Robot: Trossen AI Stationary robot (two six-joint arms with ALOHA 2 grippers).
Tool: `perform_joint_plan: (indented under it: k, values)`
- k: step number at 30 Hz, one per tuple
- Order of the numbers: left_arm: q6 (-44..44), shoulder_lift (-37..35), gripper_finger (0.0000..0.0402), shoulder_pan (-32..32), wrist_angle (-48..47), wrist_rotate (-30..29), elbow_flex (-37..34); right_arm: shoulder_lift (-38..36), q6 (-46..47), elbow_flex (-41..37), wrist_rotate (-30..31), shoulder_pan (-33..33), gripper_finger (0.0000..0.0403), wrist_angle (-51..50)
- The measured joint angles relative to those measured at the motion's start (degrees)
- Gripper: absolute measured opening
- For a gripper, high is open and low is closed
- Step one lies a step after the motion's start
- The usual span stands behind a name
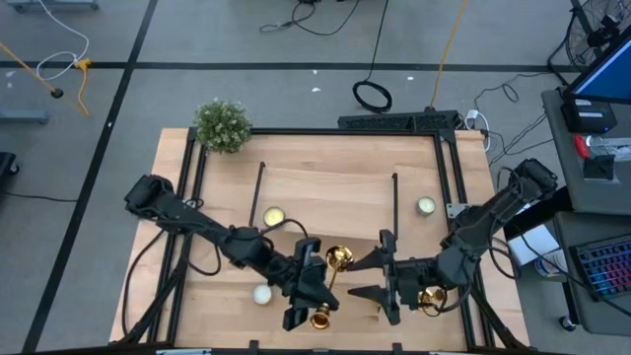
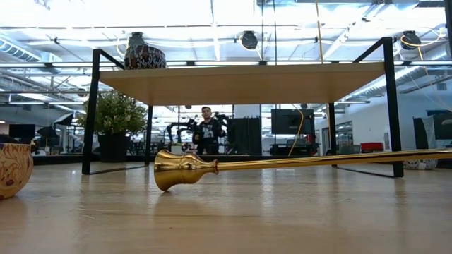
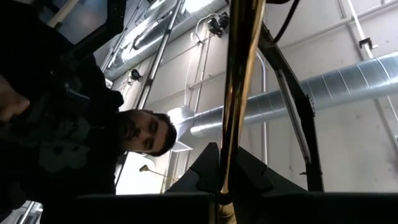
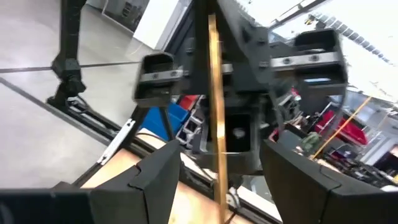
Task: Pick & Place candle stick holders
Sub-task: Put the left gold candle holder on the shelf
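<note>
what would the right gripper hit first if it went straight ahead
Probably the candle stick holder in the left gripper; its stem crosses between the open jaws of the right gripper.

Between the fingers of the matt black left gripper [image 1: 308, 286] runs the mirror-bright gold metal stem of a candle stick holder [image 1: 332, 280] (its polish throws back the ceiling lights), above a smooth, pale wooden table [image 1: 325, 192] with visible grain.

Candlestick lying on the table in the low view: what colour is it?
Shiny gold all over, base and stem; the metal candlestick shows best in the low view.
</note>
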Motion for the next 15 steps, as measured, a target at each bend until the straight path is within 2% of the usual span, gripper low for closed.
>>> perform_joint_plan:
  k: [6, 15]
  values:
    - [0.00, 0.00, 0.0014, 1.20, 0.06, 0.86, 0.00, 0.20, 4.53, 0.00, -1.58, -1.50, 0.0219, -3.05]
    - [0.00, 0.00, 0.0014, 2.39, 0.19, 2.14, 0.00, 2.24, 3.75, 0.04, -3.09, -5.07, 0.0219, -2.05]
